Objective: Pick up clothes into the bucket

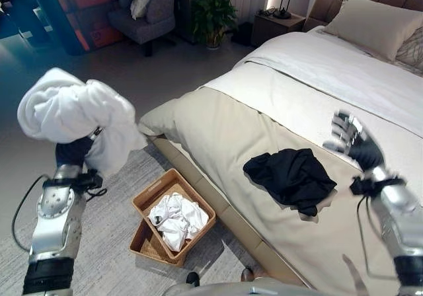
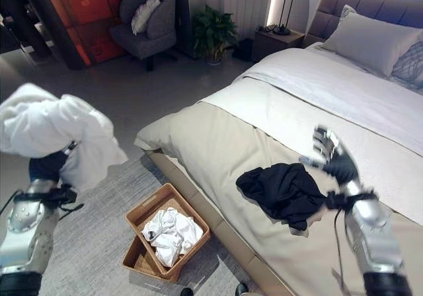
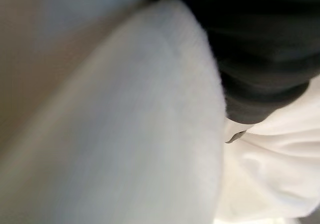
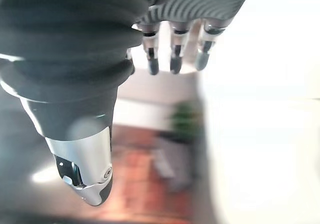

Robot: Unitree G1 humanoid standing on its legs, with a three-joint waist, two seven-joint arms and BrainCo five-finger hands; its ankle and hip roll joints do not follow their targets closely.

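Beside the bed (image 1: 218, 131), a basket (image 1: 147, 201) sits on the floor with white clothes (image 1: 176, 219) inside. Left robot hand (image 1: 74, 152) is buried in a white towel (image 1: 69, 114) held high, so its fingers cannot be told. It should move over the basket and drop low. Towel hangs bunched, long way downward. Right robot hand (image 2: 334, 157) is relaxed, near the black shirt (image 1: 292, 177) on the bed's foot end.

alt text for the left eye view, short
The left hand, buried in cloth, lifts a white garment above the floor; a basket holds white clothes beside a bed with a black garment.
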